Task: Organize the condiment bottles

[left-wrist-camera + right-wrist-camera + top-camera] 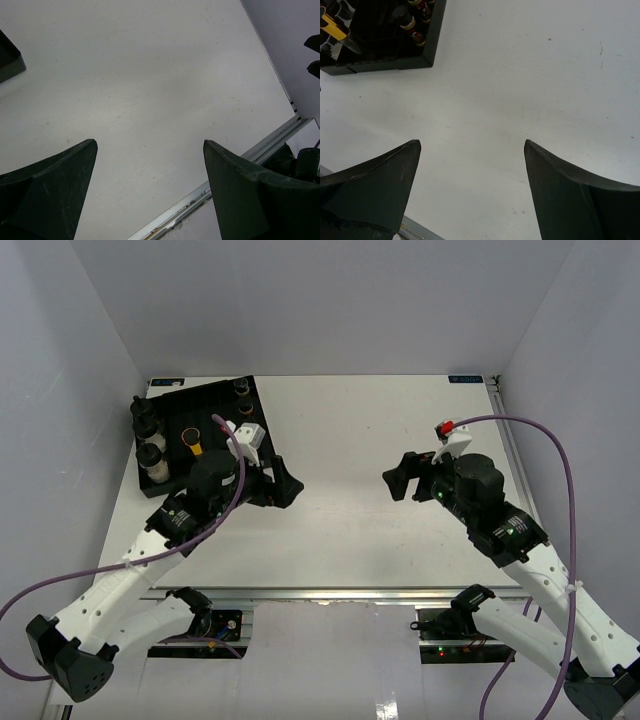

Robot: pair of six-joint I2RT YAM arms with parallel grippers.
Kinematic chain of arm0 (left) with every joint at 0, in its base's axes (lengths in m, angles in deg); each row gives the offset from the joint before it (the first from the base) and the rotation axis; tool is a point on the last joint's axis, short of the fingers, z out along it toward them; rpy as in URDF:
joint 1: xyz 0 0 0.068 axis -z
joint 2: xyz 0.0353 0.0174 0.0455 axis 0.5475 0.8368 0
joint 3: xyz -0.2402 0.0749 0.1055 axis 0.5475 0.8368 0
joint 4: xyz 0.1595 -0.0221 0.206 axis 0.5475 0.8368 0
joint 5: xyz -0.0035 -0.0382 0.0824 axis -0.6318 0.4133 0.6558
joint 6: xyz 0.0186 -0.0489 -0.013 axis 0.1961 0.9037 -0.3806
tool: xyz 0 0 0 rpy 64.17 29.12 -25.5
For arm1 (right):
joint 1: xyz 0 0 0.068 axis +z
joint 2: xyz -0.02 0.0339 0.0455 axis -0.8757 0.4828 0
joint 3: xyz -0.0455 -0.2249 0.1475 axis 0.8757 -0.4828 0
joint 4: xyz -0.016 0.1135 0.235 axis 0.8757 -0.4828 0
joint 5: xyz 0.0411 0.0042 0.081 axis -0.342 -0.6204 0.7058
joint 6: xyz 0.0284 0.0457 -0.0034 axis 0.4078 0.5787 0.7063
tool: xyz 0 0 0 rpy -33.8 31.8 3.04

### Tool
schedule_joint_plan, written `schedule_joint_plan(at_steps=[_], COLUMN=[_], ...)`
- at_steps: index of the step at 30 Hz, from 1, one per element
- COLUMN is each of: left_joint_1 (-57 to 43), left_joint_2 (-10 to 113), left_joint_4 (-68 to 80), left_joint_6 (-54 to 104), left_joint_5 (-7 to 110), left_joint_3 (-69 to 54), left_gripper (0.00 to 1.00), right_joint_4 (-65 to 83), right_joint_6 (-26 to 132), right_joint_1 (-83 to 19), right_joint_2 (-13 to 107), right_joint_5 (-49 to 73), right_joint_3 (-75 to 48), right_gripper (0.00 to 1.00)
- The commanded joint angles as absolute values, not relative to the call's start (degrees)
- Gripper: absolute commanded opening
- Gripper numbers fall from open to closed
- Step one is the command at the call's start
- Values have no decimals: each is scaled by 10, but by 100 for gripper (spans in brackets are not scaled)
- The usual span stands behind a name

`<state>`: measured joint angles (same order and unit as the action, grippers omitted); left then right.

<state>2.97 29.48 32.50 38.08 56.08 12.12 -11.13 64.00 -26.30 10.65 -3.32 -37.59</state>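
Note:
The condiment bottles stand in a black ribbed tray (pixel 215 400) at the back left. Three clear jars with black caps (pixel 152 458) line its left side, and two more (pixel 243 398) stand at its far right corner. A slim bottle with a yellow band (pixel 196 448) stands in the middle. My left gripper (pixel 292 485) is open and empty, just right of the tray's near corner. My right gripper (pixel 393 478) is open and empty over the bare table. The right wrist view shows the tray (pixel 432 40), a dark-filled jar (pixel 409 24) and the yellow band (pixel 334 27). Both wrist views show the jaws spread over bare table, the left gripper (pixel 150 150) and the right gripper (pixel 472 150).
White walls close in the table on the left, back and right. The table's metal front edge (pixel 225 175) runs well below my left gripper. A corner of the tray (pixel 9 60) shows at the left of the left wrist view.

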Motion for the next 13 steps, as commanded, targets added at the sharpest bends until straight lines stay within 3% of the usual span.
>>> schedule_joint_plan(at_steps=[1, 13], left_joint_1=[31, 31], left_joint_2=[253, 234], left_joint_4=[329, 353], left_joint_6=[387, 382], left_joint_5=[585, 589], left_joint_3=[122, 117], left_gripper=[98, 98], right_joint_4=[-120, -120], right_joint_6=[644, 648], right_joint_1=[-265, -265], right_joint_2=[92, 89], right_joint_5=[-55, -56], right_joint_3=[-358, -358], right_gripper=[90, 90])
